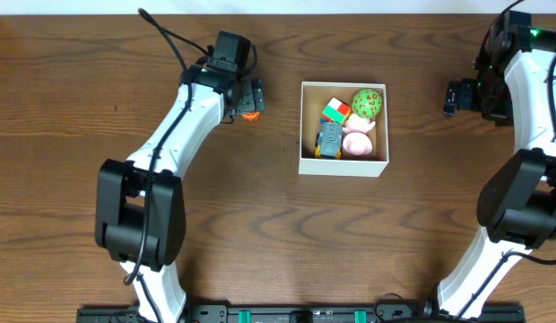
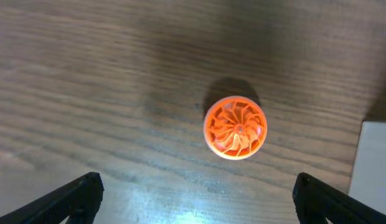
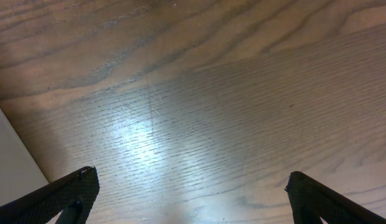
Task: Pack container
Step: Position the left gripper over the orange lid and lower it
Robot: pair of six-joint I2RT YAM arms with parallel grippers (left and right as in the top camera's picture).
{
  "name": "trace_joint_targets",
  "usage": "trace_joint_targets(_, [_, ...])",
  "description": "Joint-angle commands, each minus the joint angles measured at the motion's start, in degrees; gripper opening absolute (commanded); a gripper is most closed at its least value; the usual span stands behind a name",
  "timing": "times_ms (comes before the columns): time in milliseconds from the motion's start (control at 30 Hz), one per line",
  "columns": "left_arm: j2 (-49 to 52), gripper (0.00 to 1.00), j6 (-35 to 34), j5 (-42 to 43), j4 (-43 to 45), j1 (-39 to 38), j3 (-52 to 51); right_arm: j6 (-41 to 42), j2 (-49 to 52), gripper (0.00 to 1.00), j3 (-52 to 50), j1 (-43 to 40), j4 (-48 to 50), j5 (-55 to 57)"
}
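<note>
The left gripper (image 2: 197, 185) hangs over the table (image 1: 72, 108) with its fingers spread wide and nothing between them, angled down at a small orange finned wheel (image 2: 235, 127) that lies flat just ahead of the fingertips. The stance reads as lining up for a pick, since this toy looks to be the one loose piece outside the container (image 1: 301, 135). That box sits near the middle of the table, a little to the right of the wheel, its open top facing up so things can be dropped in from above. Inside it lie a multi-coloured cube (image 1: 335, 111) and a green patterned ball (image 1: 367, 102) along the far wall, with a dark toy vehicle (image 1: 329, 139) and a pink figure (image 1: 357, 142) nearer the front. They crowd together, though the overhead view is too small to say which touch. The right gripper (image 3: 192, 177) is likewise wide open and empty, parked over bare tabletop on the container's other side — probably held clear so the left arm has room to work
</note>
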Motion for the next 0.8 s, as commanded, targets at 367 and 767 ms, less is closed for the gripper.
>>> trace_joint_targets(367, [7.54, 0.98, 11.17, 1.88, 4.74, 0.31, -0.07, -0.50, -0.37, 0.99, -0.13, -0.17, -0.02, -0.04])
trace_joint_targets(767, [9.01, 0.98, 11.96, 1.88, 9.25, 0.31, -0.07, -0.50, -0.37, 0.99, -0.13, -0.17, -0.02, -0.04])
